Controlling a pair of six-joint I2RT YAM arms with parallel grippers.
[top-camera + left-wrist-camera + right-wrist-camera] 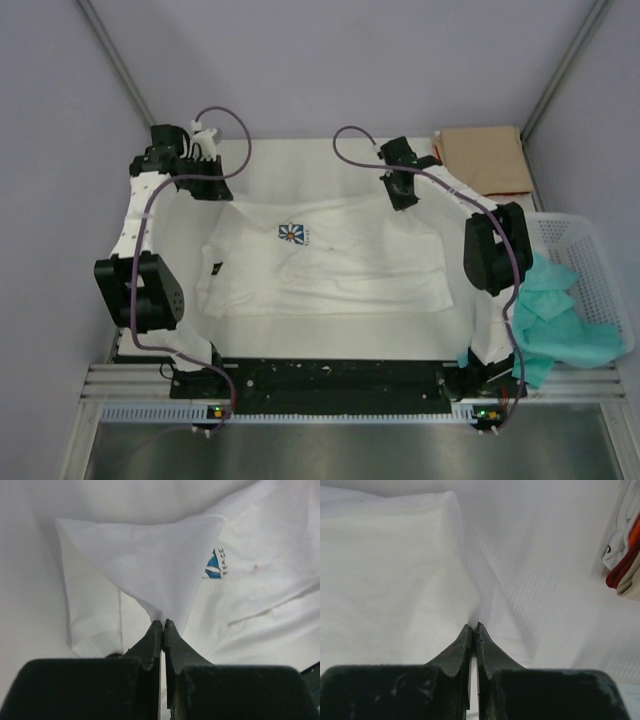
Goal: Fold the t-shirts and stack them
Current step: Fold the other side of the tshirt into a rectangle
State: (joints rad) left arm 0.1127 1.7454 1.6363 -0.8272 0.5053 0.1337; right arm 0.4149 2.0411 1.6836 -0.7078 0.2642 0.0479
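Note:
The white t-shirt (330, 262) with a blue daisy print (292, 234) lies spread across the middle of the table. My left gripper (222, 192) is shut on its far left corner; in the left wrist view the cloth (150, 565) rises as a lifted flap from my gripper (163, 623), with the print (215, 565) beyond. My right gripper (402, 200) is shut on the far right edge; the right wrist view shows the white cloth (395, 575) pinched at my gripper (473, 626). The tan t-shirt (486, 158) lies folded at the far right corner, its red edge (622, 567) in the right wrist view.
A white mesh basket (585, 262) stands at the right table edge, with a teal cloth (555, 320) hanging out of it over the table's right front. Grey walls close the table at the back and sides.

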